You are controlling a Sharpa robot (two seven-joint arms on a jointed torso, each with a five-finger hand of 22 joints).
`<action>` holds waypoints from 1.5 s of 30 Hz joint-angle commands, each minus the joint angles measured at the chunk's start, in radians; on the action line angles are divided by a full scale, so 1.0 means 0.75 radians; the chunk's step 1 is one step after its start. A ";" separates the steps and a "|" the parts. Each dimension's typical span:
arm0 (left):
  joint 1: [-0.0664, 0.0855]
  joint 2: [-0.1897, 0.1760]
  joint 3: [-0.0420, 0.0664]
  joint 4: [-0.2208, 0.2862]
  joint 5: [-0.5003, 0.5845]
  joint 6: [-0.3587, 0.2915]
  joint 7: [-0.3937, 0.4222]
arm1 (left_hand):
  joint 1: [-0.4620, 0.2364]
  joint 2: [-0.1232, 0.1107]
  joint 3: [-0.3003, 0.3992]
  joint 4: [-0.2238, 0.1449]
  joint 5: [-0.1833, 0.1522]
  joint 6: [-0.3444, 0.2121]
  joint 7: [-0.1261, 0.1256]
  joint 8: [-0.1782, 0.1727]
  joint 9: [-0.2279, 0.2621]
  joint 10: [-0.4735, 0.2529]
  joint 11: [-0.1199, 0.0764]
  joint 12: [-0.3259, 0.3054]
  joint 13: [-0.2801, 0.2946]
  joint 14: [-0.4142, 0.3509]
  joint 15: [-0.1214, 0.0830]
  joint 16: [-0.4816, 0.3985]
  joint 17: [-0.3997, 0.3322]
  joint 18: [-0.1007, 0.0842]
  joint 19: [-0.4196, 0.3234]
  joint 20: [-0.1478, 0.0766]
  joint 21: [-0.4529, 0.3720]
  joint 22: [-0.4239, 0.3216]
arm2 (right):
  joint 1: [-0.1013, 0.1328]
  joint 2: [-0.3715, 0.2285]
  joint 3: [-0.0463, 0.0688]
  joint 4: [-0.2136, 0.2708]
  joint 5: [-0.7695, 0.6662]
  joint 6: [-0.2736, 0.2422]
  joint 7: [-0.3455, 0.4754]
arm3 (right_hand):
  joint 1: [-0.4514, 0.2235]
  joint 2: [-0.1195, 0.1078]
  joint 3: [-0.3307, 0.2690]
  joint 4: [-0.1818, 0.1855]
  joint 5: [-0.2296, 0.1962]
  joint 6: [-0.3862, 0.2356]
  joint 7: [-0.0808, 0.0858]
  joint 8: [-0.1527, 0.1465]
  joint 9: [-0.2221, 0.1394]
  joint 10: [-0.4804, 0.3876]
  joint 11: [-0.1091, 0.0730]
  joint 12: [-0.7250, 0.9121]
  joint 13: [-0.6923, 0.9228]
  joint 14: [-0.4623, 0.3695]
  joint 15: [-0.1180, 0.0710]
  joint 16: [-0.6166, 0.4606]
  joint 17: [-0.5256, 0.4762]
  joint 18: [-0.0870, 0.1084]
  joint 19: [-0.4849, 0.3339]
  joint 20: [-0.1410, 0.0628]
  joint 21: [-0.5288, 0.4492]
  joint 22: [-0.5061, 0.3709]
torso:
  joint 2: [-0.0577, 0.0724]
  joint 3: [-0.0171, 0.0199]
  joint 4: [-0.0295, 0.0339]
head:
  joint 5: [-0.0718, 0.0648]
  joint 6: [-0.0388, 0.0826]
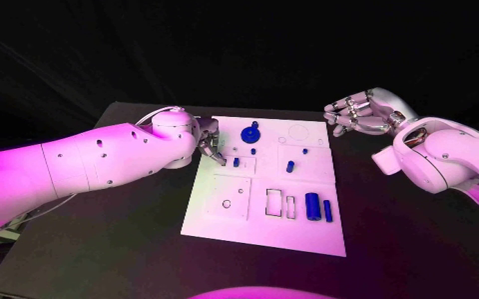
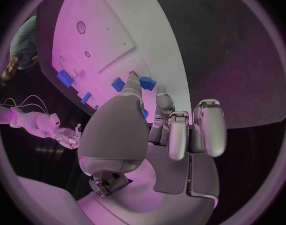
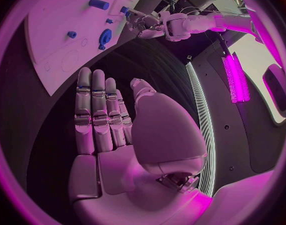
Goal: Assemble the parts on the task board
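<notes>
The white task board (image 1: 261, 233) lies in the middle of the black table. On it are a blue gear-like part (image 1: 250, 133), several small blue pegs (image 1: 237, 162) and two blue cylinders (image 1: 312, 206) near rectangular slots. My left hand (image 1: 210, 145) hovers over the board's left edge, with half-curled fingers and nothing plainly in them. Its thumb tip (image 2: 133, 78) reaches between two small blue parts (image 2: 147, 83). My right hand (image 1: 357, 115) hangs off the board's far right corner. Its fingers (image 3: 96, 110) are partly curled and hold nothing.
The board has a round recess (image 1: 298, 131) at its far right and a raised plate with a hole (image 1: 228, 201) at its near left. Black table (image 1: 120, 243) surrounds the board on all sides.
</notes>
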 commanded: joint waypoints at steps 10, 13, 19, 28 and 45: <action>0.000 0.007 -0.001 -0.005 0.017 0.030 0.026 | 0.048 0.040 0.002 -0.002 0.001 -0.014 -0.001 0.018 0.010 -0.014 0.002 -0.010 0.005 0.116 -0.002 -0.010 0.290 -0.012 -0.003 0.006 0.003 0.001 | -0.001 0.001 0.000 0.000 -0.001 0.011 0.003 | 0.000 0.012 0.005 -0.003 0.005 -0.002 0.004 -0.004 0.002 -0.002 0.007 0.000 0.002 0.002 0.002 -0.002 -0.002 0.009 0.005 0.006 -0.008 -0.001 | 0.001 0.0003 0.0008 | -0.003 0.000; 0.000 0.007 -0.001 -0.005 0.022 0.027 0.033 | 0.061 0.057 0.006 -0.003 0.001 -0.016 0.000 0.021 0.013 -0.018 0.003 -0.014 0.001 0.116 -0.001 -0.010 0.289 -0.012 -0.003 0.007 0.004 0.002 | -0.001 0.002 0.000 0.000 -0.001 0.012 0.003 | 0.000 0.012 0.005 -0.003 0.005 -0.002 0.004 -0.004 0.002 -0.002 0.007 0.000 0.002 0.002 0.002 -0.002 -0.002 0.009 0.005 0.006 -0.008 -0.001 | 0.001 0.0002 0.0005 | -0.002 0.000; 0.000 0.007 -0.001 -0.006 0.034 0.027 0.048 | 0.100 0.109 0.019 -0.005 -0.001 -0.020 0.001 0.027 0.018 -0.026 0.003 -0.027 -0.009 0.115 0.000 -0.012 0.288 -0.013 -0.004 0.009 0.005 0.005 | -0.001 0.002 0.000 0.000 -0.001 0.012 0.003 | 0.000 0.012 0.005 -0.003 0.005 -0.002 0.004 -0.004 0.002 -0.002 0.007 0.000 0.002 0.002 0.002 -0.002 -0.002 0.009 0.005 0.006 -0.008 -0.001 | 0.001 0.0006 -0.0007 | -0.001 0.000; 0.000 0.005 -0.001 -0.005 0.057 0.036 0.067 | 0.135 0.203 0.037 -0.002 0.000 -0.025 -0.001 0.027 0.021 -0.043 0.001 -0.054 -0.035 0.112 -0.001 -0.020 0.279 -0.012 -0.008 0.010 0.003 0.003 | -0.001 0.002 0.000 0.000 -0.001 0.015 0.001 | -0.003 0.013 0.005 -0.003 0.007 -0.003 0.004 -0.004 0.002 -0.002 0.007 0.001 0.002 0.002 0.002 -0.002 -0.002 0.009 0.006 0.006 -0.009 -0.004 | 0.000 0.0006 -0.0003 | 0.000 0.000; 0.000 -0.007 -0.002 0.000 0.077 0.050 0.080 | 0.244 0.299 0.129 -0.003 0.005 -0.065 0.007 -0.029 -0.015 -0.085 0.006 -0.110 -0.085 0.108 0.002 -0.028 0.272 -0.011 -0.012 0.013 0.003 0.005 | -0.003 0.003 0.000 -0.003 -0.001 0.019 -0.002 | -0.004 0.013 0.005 -0.003 0.007 -0.002 0.004 -0.004 0.002 -0.002 0.007 0.001 0.002 0.002 0.002 -0.002 -0.002 0.009 0.006 0.006 -0.009 -0.004 | 0.000 -0.0002 0.0006 | -0.002 0.000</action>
